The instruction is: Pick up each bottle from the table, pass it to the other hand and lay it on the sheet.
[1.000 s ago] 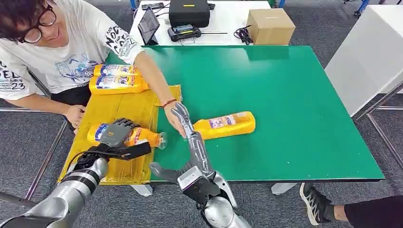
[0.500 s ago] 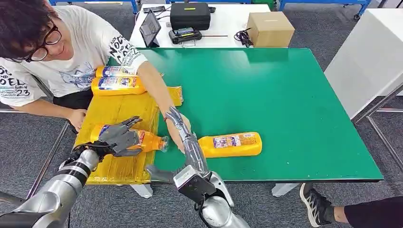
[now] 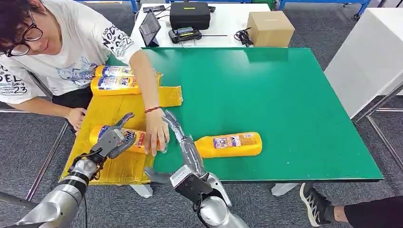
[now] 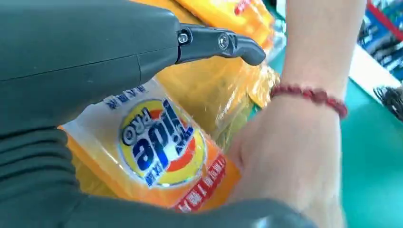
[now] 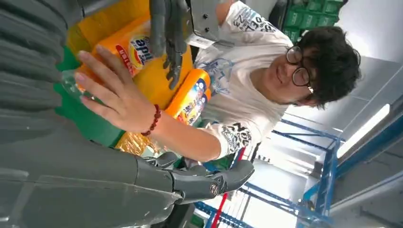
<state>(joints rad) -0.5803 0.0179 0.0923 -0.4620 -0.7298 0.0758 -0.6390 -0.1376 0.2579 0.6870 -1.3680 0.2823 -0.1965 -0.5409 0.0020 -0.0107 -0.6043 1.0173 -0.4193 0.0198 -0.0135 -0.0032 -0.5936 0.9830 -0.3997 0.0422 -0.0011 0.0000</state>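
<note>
Bottle (image 3: 228,145) lies flat on green table (image 3: 294,104), neck toward sheet (image 3: 119,114)

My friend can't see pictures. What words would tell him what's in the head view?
A person's hand rests on an orange bottle lying on a yellow sheet, with the robot's open left hand over it. Another orange bottle lies on the green table beside the open right hand.

Green table (image 3: 285,95) filling the frame's centre, bearing a yellow sheet (image 3: 114,107) at left and one orange bottle (image 3: 230,144) at lower centre.
</note>
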